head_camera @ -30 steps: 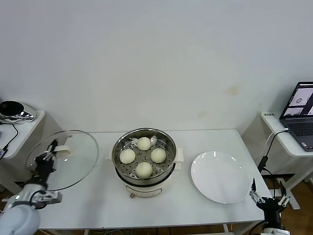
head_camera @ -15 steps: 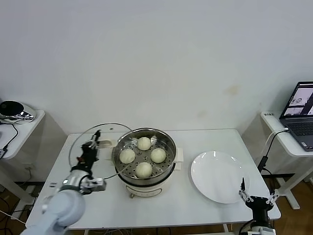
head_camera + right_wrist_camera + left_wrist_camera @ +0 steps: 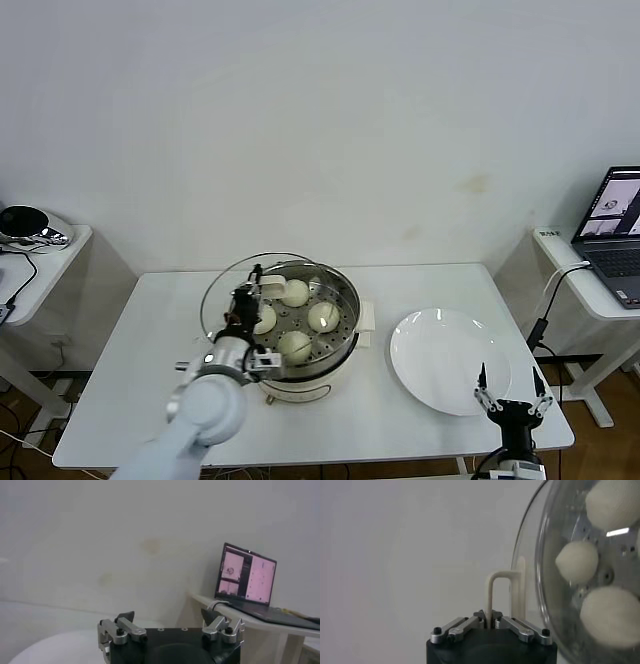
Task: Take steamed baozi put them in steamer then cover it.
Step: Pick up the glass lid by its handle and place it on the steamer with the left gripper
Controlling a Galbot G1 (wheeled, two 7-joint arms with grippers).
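Note:
The steamer (image 3: 347,304), a shiny steel basket on a cream pot base, stands mid-table with several white baozi (image 3: 322,316) inside. My left gripper (image 3: 256,284) is shut on the cream handle (image 3: 271,291) of the glass cover (image 3: 222,286) and holds it tilted over the steamer's left rim. In the left wrist view the left gripper (image 3: 491,615) pinches the handle (image 3: 506,587), and baozi (image 3: 576,561) show through the cover (image 3: 547,540). My right gripper (image 3: 508,392) is open and empty at the table's front right; the right wrist view shows the right gripper (image 3: 170,617) with its jaws wide apart.
A large white plate (image 3: 430,345) lies right of the steamer, close to the right gripper. A laptop (image 3: 618,215) sits on a side table at the right with a cable hanging down. Another side table at the left carries a dark appliance (image 3: 25,224).
My left arm has carried the cover rightwards from the table's left edge to the steamer's left rim. The right gripper has drifted slightly left along the front edge.

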